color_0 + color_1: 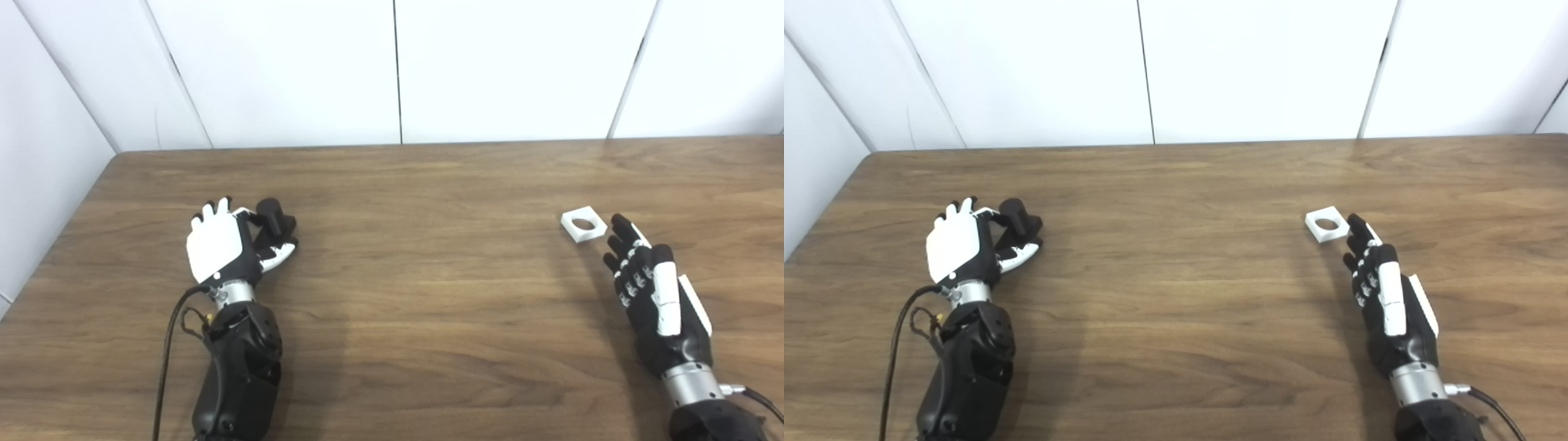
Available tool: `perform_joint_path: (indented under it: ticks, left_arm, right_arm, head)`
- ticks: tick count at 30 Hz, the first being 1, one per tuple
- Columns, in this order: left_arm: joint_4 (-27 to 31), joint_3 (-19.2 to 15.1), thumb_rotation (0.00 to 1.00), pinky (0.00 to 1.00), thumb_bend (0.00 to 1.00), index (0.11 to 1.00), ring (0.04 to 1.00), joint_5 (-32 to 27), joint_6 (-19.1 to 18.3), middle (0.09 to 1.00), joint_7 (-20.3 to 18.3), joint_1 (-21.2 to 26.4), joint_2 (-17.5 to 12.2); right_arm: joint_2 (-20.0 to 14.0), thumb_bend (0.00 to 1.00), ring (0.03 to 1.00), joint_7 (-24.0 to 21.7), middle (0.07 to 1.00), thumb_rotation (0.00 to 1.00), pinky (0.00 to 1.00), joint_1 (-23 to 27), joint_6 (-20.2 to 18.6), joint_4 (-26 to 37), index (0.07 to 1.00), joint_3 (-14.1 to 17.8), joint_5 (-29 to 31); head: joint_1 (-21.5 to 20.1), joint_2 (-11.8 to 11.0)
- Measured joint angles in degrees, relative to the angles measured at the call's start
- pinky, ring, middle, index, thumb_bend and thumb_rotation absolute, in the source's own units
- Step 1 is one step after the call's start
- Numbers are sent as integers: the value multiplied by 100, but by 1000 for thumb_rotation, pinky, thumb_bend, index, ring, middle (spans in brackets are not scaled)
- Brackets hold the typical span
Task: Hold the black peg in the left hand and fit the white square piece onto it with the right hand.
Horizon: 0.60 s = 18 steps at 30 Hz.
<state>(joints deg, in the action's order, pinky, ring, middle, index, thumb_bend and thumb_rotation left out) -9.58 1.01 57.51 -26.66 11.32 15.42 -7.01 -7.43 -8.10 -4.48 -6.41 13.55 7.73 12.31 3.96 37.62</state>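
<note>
The black peg (273, 215) stands on the wooden table (416, 294) at the left. My left hand (222, 246) is right beside it, thumb side toward the peg. Its fingers (211, 209) stretch forward and the thumb (278, 251) reaches under the peg's near side; the hand is not closed on the peg. The white square piece (584, 224), with a round hole, lies flat at the right. My right hand (650, 288) is held open just in front of it, fingertips (618, 222) close to the piece's near right corner.
White wall panels (392, 67) stand behind the table's far edge. The table's left edge runs well to the left of my left arm (242, 367). A black cable (168, 343) hangs beside that arm.
</note>
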Motion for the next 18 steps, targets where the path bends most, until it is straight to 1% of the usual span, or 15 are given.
perform_joint_path:
  ticks: [7,10,13,14,15,16,18]
  left_arm:
    - [26,54,239,1000,676,596,1000,-3,39,962,24,-2,-2]
    - [26,103,231,1000,681,589,1000,-24,45,957,98,-8,-7]
    - [26,144,202,1000,671,571,1000,-116,46,948,177,-22,-18]
    - [26,165,174,1000,639,554,1000,-132,48,946,209,-25,-34]
    - [26,204,125,1000,577,524,1000,-160,59,943,242,-27,-55]
    - [26,224,99,1000,546,508,1000,-190,74,942,270,-31,-69]
    - [27,262,78,1000,518,495,1000,-246,105,945,394,-58,-86]
  right_arm:
    - [-5,671,1000,-50,1000,997,1000,0,-9,0,948,3,0]
    - [-8,684,1000,-80,1000,992,1000,1,-9,-1,950,6,0]
    - [-8,666,1000,-83,1000,995,1000,2,-10,-1,954,18,1]
    - [-8,664,1000,-85,1000,995,1000,2,-10,0,953,19,1]
    - [-8,664,1000,-87,999,996,1000,2,-10,0,951,20,1]
    - [-8,664,1000,-87,999,996,1000,2,-10,0,951,21,0]
    - [-8,664,1000,-87,1000,998,1000,3,-12,1,952,24,0]
  head:
    - [9,18]
    - [9,9]
    - [0,17]
    - [0,18]
    - [-9,18]
    - [-9,18]
    - [-9,18]
